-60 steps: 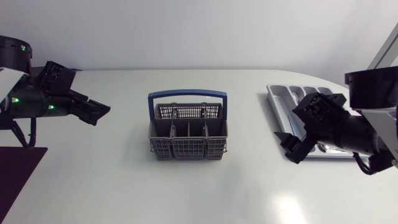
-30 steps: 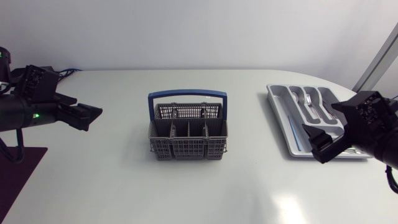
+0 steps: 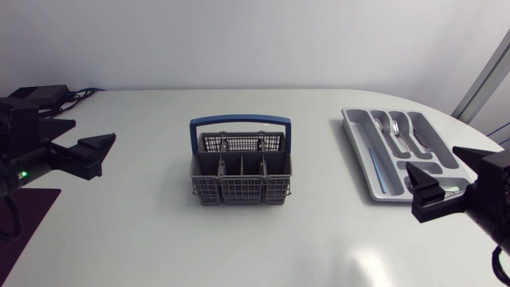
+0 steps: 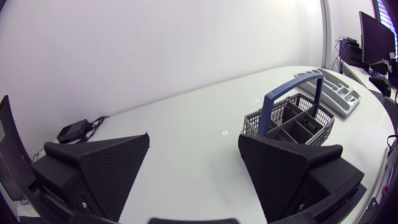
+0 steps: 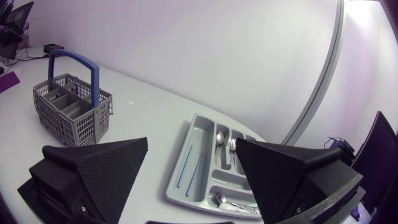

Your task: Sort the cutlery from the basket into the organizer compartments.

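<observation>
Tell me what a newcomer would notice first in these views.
The grey basket with its blue handle stands alone in the middle of the table, with nothing visibly sticking out of it. At the table's right end lies the grey organizer, with cutlery already in its compartments. The left gripper and right gripper are open and empty, one at each side.

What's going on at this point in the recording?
Nothing is being held. The left tool and the right tool are both open and empty, out at the table's sides and away from the basket in the middle. No cutlery shows in the basket from above. The organizer on the right already holds a fork, spoons and thin blue pieces, so the sorting looks done or nearly so.
</observation>
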